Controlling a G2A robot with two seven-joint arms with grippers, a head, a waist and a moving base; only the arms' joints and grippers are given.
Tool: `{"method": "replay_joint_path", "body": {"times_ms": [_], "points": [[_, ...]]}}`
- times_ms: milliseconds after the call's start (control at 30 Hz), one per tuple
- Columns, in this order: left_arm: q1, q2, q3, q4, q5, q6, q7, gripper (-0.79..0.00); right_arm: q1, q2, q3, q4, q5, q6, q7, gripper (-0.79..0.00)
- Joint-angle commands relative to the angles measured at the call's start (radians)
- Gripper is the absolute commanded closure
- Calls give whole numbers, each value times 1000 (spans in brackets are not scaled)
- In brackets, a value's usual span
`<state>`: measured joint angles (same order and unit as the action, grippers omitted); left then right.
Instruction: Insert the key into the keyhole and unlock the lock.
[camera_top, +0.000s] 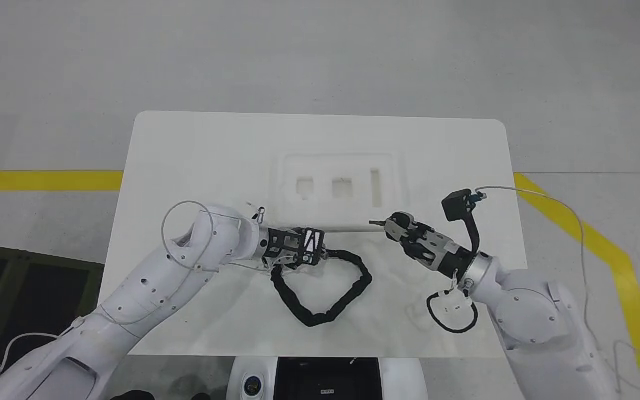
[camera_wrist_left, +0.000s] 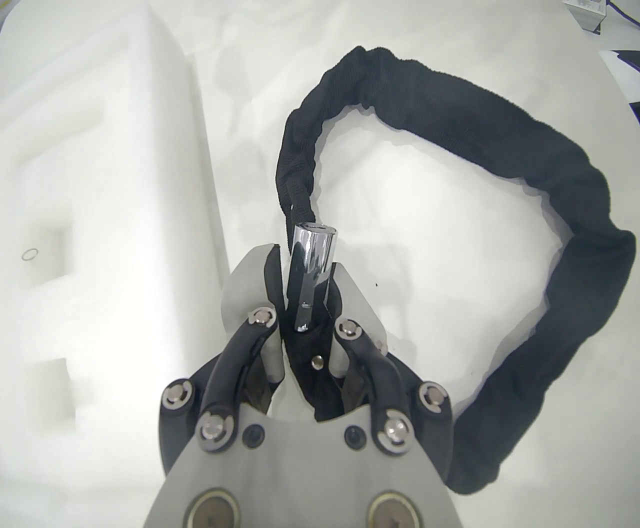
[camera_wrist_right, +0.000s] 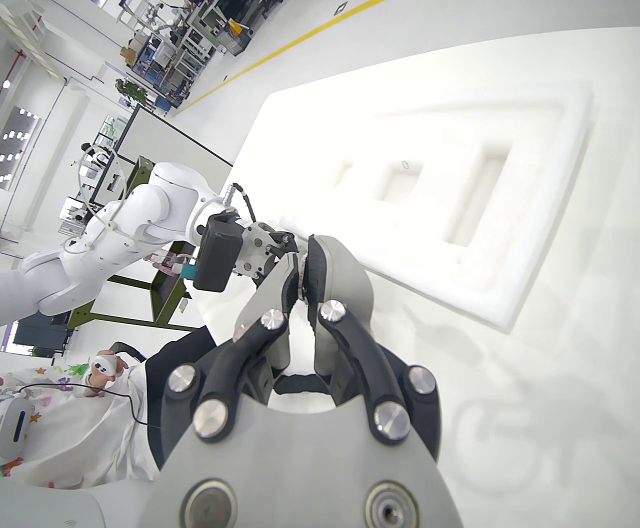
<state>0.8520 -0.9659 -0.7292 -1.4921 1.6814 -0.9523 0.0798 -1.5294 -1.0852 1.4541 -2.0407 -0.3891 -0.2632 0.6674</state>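
Note:
A chain lock in a black fabric sleeve (camera_top: 322, 292) lies looped on the white table (camera_top: 200, 150). Its chrome lock cylinder (camera_wrist_left: 314, 252) sticks out between the pads of my left gripper (camera_wrist_left: 306, 262), which is shut on it well above the table. In the top view the left gripper (camera_top: 316, 244) sits at the loop's upper left end. My right gripper (camera_top: 392, 226) hovers a short way to the right of it, its tips pointing towards the lock. The right gripper (camera_wrist_right: 300, 260) is shut on the key (camera_wrist_right: 301, 281), a small metal sliver mostly hidden by the pads.
A white foam tray (camera_top: 340, 160) with three recesses lies just behind both grippers. A small ring (camera_wrist_right: 405, 164) rests in its middle recess. A black cable loop (camera_top: 450, 310) hangs by the right forearm. Bare table stretches to the left and far side.

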Motion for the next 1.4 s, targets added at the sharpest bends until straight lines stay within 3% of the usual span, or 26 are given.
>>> {"method": "replay_joint_path", "body": {"times_ms": [0,200,633,667,767,967,1100,1367], "points": [[9,4,-11,-2,-4,-4,-1,-225,2,1,-2,1,0,0,1,0],[30,12,-36,-10,-12,-18,-1,-283,5,2,-6,7,3,2,-1,0],[31,5,-47,3,-33,-26,-42,-237,9,5,-15,15,6,5,-9,0],[30,4,-46,4,-37,-26,-46,-222,8,5,-14,15,6,5,-11,0],[27,1,-47,7,-49,-29,-54,0,6,6,-14,15,6,5,-14,0],[21,-5,-47,14,-71,-35,-56,0,6,8,-20,13,9,2,-14,0],[26,-6,-56,-3,-64,-7,-17,0,9,8,-30,3,13,-6,-10,0],[92,18,-119,-31,15,114,168,0,18,7,-75,-29,19,-11,4,0]]}}
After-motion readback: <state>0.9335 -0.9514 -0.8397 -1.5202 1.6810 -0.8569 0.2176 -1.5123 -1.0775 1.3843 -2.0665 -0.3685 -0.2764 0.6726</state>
